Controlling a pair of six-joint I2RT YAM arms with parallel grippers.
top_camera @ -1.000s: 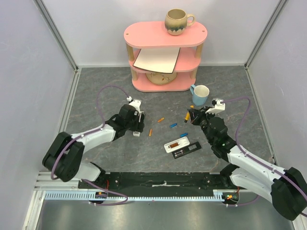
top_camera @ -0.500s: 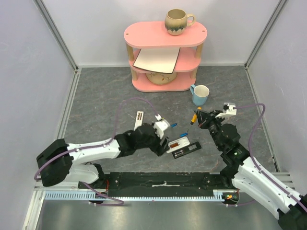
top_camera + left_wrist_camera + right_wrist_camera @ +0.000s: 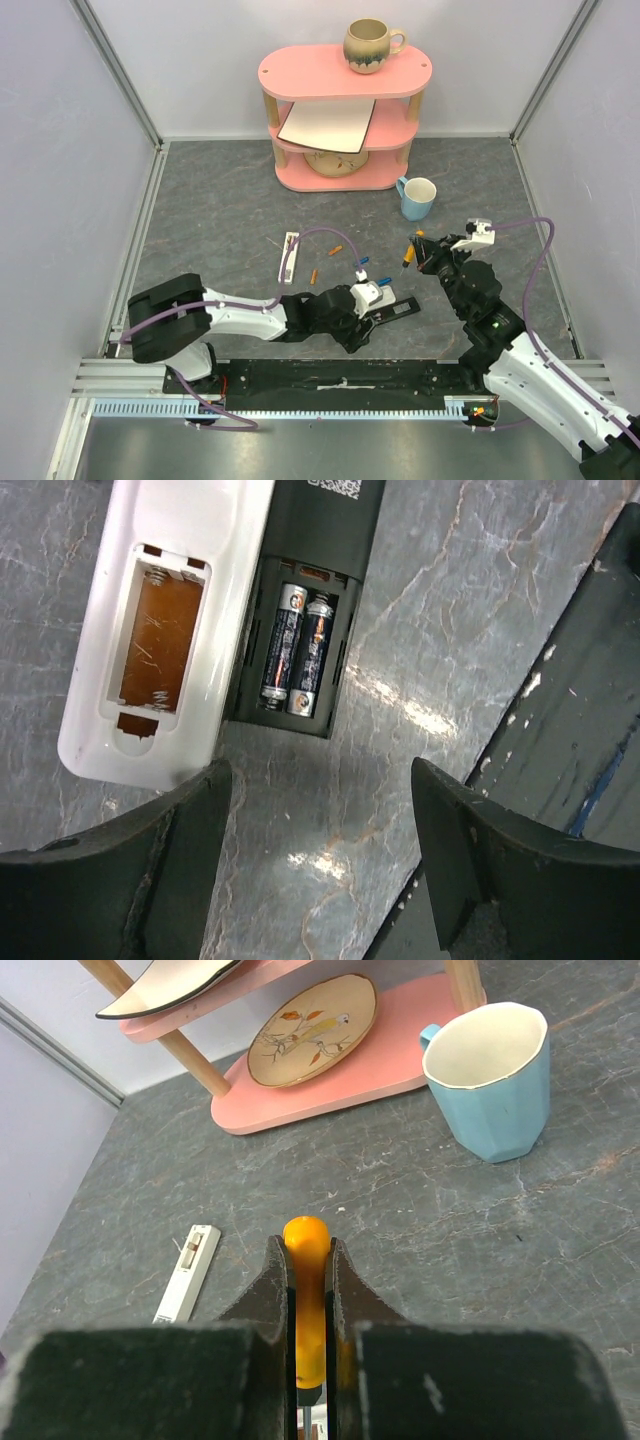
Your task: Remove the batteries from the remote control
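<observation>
While the left hand (image 3: 318, 815) hovers low, fingers spread wide with nothing between them, two batteries (image 3: 298, 650) sit side by side in the open bay of the black remote (image 3: 330, 520), just ahead of the gap. Their long axes run along the remote, across the fingers' closing line. White remote (image 3: 235, 540) lies touching alongside, bay empty. Left arm far nearer. Right hand (image 3: 308, 1290) clamped on orange screwdriver (image 3: 305, 1238), well apart. Count: three remotes, two seated cells, four loose batteries (image 3: 313, 275) on tabletop (image 3: 220, 200), two orange, two blue.

Left pincer (image 3: 318, 815) spread, right pincer (image 3: 308, 1260) clamped
</observation>
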